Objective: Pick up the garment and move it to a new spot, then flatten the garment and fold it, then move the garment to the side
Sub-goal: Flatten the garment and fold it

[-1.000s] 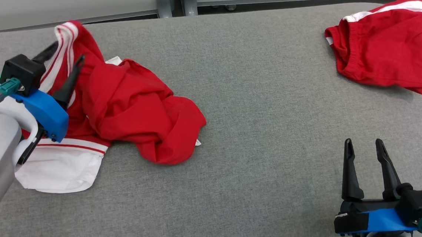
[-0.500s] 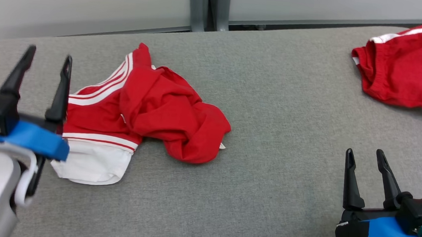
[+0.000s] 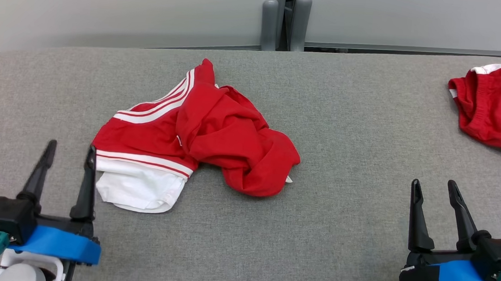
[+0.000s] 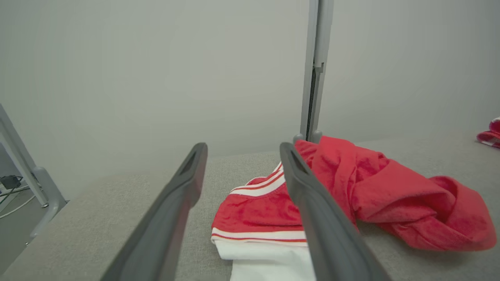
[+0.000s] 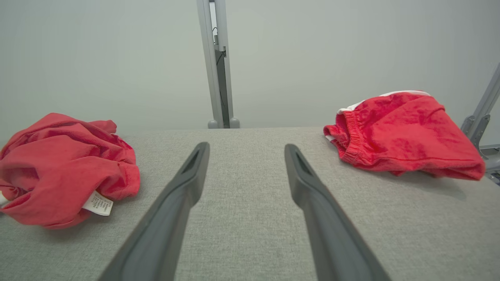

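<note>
Nearest me, the left pincer (image 3: 72, 146) hovers low over the grey fabric-covered desk (image 3: 341, 164), jaws wide and empty, its inner finger just beside the white hem of the cloth. The right pincer (image 3: 433, 183) hangs at the other near corner, equally wide, holding nothing, well apart from any fabric.

Between them and a little further in lies the crumpled red garment with white stripes and a white hem (image 3: 215, 142). It sits left of the desk's middle, striped side and hem fairly flat, the right half bunched into a thick twisted lobe with a small white label peeking out at its near edge.

To my eye it is set in its spot and flattening is the step in hand. I would have the left pincer nip the near hem corner, one edge only, while the right reaches across to the outer rim of the lobe. Then draw apart low over the desk, so the twist unrolls rather than drags.

Further back on the right lies a second red garment with white trim (image 3: 495, 109), partly cut off by the head view's edge. Both lie loose on the desk, inside nothing.
</note>
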